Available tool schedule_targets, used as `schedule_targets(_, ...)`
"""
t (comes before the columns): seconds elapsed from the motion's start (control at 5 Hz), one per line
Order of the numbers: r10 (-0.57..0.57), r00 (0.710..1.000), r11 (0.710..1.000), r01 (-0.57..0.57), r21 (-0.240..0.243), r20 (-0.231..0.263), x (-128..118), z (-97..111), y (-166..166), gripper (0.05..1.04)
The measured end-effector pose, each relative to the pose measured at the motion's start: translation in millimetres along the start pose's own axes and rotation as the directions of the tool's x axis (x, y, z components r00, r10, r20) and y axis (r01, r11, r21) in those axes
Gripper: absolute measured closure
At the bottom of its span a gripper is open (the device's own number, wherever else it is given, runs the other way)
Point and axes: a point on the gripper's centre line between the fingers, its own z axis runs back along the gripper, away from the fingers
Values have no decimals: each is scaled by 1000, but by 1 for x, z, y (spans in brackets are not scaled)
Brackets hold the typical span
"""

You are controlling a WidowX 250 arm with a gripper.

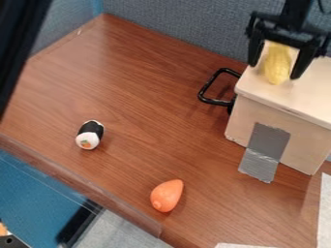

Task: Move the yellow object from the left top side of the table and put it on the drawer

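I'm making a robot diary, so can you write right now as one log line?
claw: at yellow object | place: over drawer box | hold or release: unclear | sushi roll, orange object: on table

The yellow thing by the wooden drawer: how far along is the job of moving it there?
Nearly finished, it seems. The carrying looks done: the yellow object is at the top of the drawer. In hand now is the placing, with the tool right at the object; I can't tell whether it grips it. Left, probably, is letting go, if needed, and moving the tool clear.
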Motion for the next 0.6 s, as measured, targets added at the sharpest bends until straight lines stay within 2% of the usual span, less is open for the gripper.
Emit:
schedule_targets(0.2, -3, 996, 1000, 5, -24, 92, -3, 37, 0, 82)
schedule_targets(0.4, 5, 988, 1000, -2, -20, 153, -12, 59, 6, 84)
schedule_targets(0.6, 5, 988, 1000, -2, -22, 157, -13, 60, 6, 84)
